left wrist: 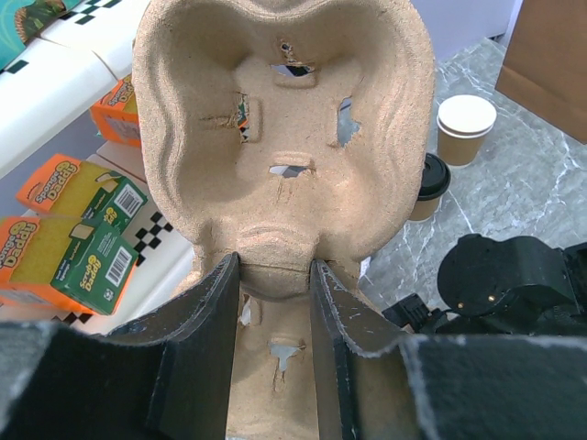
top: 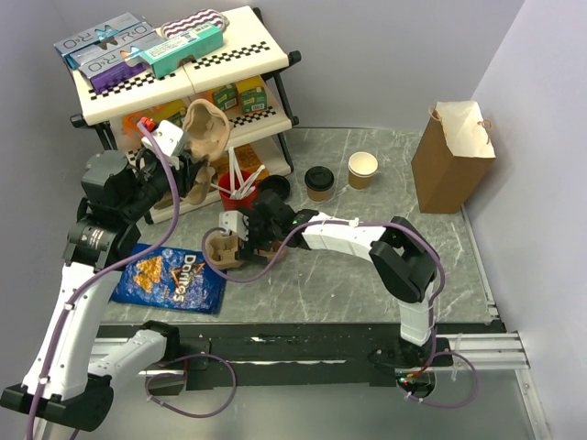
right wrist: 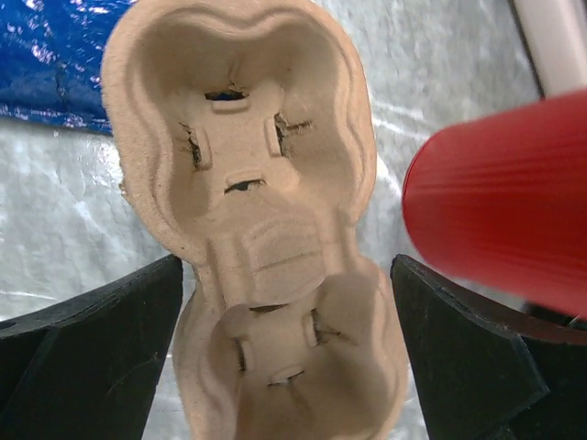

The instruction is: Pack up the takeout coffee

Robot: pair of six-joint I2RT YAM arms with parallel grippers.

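Left pincer (left wrist: 275, 264) is clamping the middle ridge of a pulp carrier (left wrist: 284, 119), holding it raised before the shelf rack (top: 248, 37). Right pincer (right wrist: 284, 266) is standing wide apart, straddling a second carrier (right wrist: 238, 119) lying on the surface (top: 367, 284). Seen from above, the takeout coffee (top: 319, 181) is standing at that carrier's 2 o'clock, with a lidless cup (top: 363, 169) just beyond it.

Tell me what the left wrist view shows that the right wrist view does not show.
Only left wrist: the takeout coffee, a lidless cup, the paper bag, orange and green boxes, and the left pincer shut on a raised pulp carrier. Only right wrist: a red cup, a blue chip bag, and the open right pincer around a second carrier. Both: a carrier between the fingers, and the marble table.
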